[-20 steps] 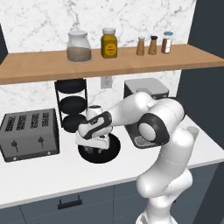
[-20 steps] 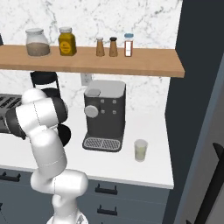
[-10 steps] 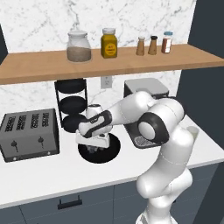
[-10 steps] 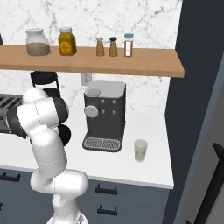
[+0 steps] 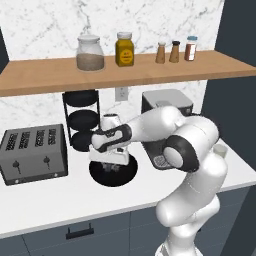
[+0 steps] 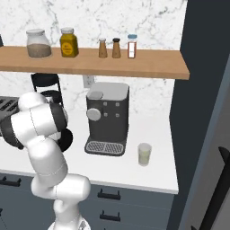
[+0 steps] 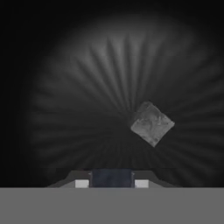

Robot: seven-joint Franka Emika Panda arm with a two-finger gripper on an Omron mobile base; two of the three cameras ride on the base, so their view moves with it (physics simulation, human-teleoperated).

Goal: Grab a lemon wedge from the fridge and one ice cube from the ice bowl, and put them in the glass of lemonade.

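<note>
Reaching down into the black ice bowl (image 5: 114, 172), the gripper (image 7: 112, 179) has its jaws drawn close together; whether they pinch anything cannot be told. One ice cube (image 7: 152, 123) lies loose on the bowl floor, apart from the fingertips. The glass of lemonade (image 6: 144, 154) stands on the white counter (image 6: 155, 173), right of the coffee machine (image 6: 108, 117).

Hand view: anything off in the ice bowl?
Yes. The end effector is shut, yet one ice cube lies loose on the black ice bowl's ribbed floor, up and right of the fingertips, not between them. Whether they hold anything is unclear.
</note>
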